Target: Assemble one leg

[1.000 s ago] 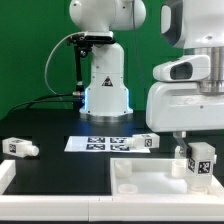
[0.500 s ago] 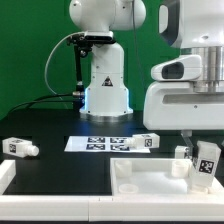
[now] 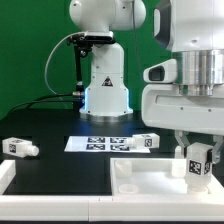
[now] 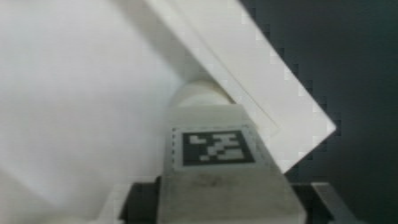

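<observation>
My gripper (image 3: 198, 152) is shut on a leg (image 3: 198, 163), a short white peg with a black-and-white tag. It holds the leg upright over the right end of the large white tray-like part (image 3: 145, 183). In the wrist view the leg (image 4: 217, 135) sits between my dark fingers (image 4: 146, 202), its tip against the tray-like part (image 4: 89, 110) beside the raised rim. Whether the tip touches the tray I cannot tell. Two more legs lie on the black table, one at the exterior view's left (image 3: 20, 147) and one in the middle (image 3: 141, 142).
The marker board (image 3: 92, 143) lies flat behind the tray-like part. The arm's white base (image 3: 105, 92) stands at the back with a black cable beside it. A white raised edge (image 3: 6, 178) shows at the exterior view's lower left.
The leg tilted slightly to the exterior view's right, then came back upright, while my gripper turned and moved left. The arm body has shifted left. The other legs have not moved.
</observation>
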Robot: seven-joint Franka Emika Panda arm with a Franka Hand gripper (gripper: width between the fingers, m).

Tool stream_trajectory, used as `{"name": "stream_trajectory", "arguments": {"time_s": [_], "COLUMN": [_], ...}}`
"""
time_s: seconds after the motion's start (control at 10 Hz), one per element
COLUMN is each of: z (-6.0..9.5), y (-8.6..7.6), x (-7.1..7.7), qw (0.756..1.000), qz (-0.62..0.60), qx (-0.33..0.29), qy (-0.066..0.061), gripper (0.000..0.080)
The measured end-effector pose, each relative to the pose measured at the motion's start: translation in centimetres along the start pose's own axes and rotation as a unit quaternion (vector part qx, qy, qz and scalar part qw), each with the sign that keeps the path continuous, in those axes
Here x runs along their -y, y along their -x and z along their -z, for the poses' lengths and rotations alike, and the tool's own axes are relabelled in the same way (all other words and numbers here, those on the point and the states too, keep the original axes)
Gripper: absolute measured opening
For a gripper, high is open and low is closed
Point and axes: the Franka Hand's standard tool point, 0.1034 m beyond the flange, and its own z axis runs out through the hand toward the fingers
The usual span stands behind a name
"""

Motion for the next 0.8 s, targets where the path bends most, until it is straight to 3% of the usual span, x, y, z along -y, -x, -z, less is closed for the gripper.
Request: {"name": "stream_trajectory", "arguments": {"time_s": [0.2, 0.5, 0.6, 0.7, 0.8], "z": [-0.09, -0.10, -0.09, -0.08, -0.03], "y": [0.08, 0.14, 0.08, -0.14, -0.12], "x": [0.12, 0.14, 0.11, -0.06, -0.19], "qw": [0.986, 0.986, 0.989, 1.000, 0.996], "qz": [-0.164, -0.162, -0.145, -0.021, 0.087], "qx": [0.029, 0.029, 0.027, 0.020, 0.023], "qy": [-0.014, -0.014, -0.013, -0.011, -0.007], "gripper": [0.0290, 0.0291, 0.0500, 0.0500, 0.0622]}}
